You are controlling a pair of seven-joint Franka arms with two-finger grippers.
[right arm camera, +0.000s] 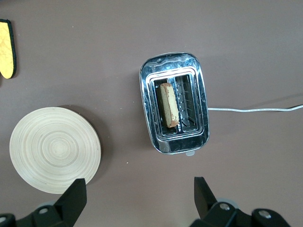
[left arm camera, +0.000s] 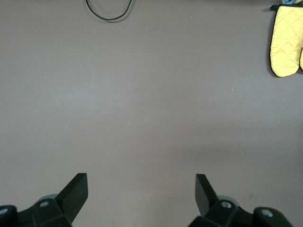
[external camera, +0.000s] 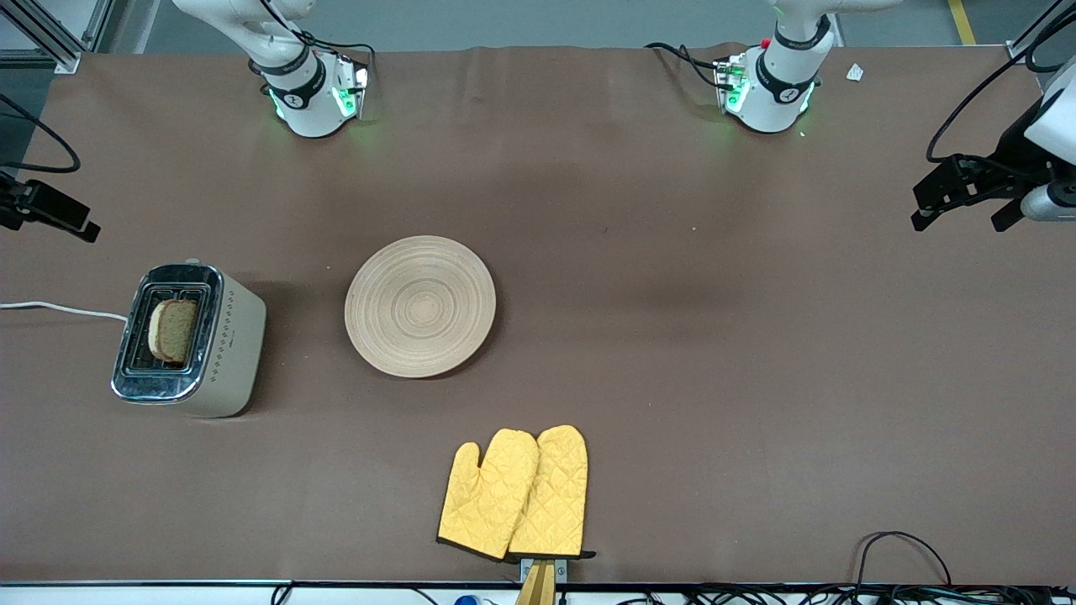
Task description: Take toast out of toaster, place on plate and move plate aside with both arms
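the toast [external camera: 173,330] is standing in one slot of the toaster [external camera: 190,340], at the left middle of the front view, with its rounded top poking above the chrome. in the right wrist view the slice [right arm camera: 169,104] is showing edge-on as a narrow strip, its long axis running along the slot and the toaster's length.

the right gripper [external camera: 46,212] is hanging at the far left edge of the front view, just above the toaster in the frame, fingers spread wide and holding nothing. its own camera is looking straight down with the toaster a little above centre, so the toast is lying almost directly under it. this is clearly the nearer arm. the likely next step is dropping onto the slice, and the fingers will probably need to straddle its thin faces, not its long edge.

the left gripper [external camera: 967,195] is waiting at the far right edge of the front view, fingers also spread and empty, over bare surface [external camera: 756,336], well apart from everything.

the plate [external camera: 420,306] is lying empty at centre-left, beside the toaster on the side toward frame centre. the yellow oven mitts [external camera: 514,494] are lying at the lower centre.
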